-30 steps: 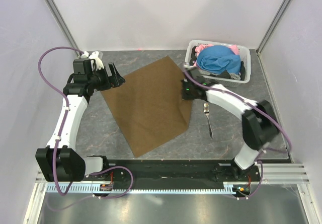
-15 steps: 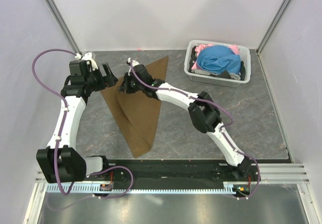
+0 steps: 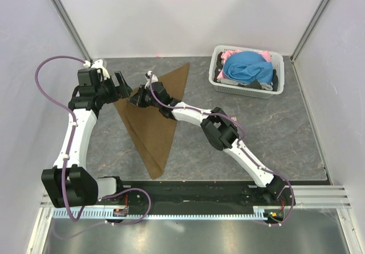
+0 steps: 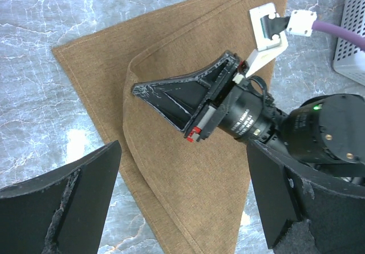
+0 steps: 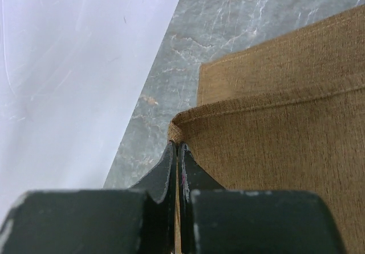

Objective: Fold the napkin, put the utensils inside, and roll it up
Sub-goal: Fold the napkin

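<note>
Basket (image 3: 242, 90) right of napkin (image 3: 149, 131) (far corner)

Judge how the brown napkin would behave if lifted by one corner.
Probably floppy: the napkin lies folded over itself, curving softly where the right gripper pinches its corner. Likely light and grippy, given its thin matte weave.

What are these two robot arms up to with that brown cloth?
The right gripper is shut on a corner of the brown napkin and holds it over near the cloth's left side. The napkin lies doubled over in a rough triangle on the table. The left gripper hangs open just beside that corner, holding nothing. A white basket of clothes sits at the back right. Nothing is rolled up yet.
</note>
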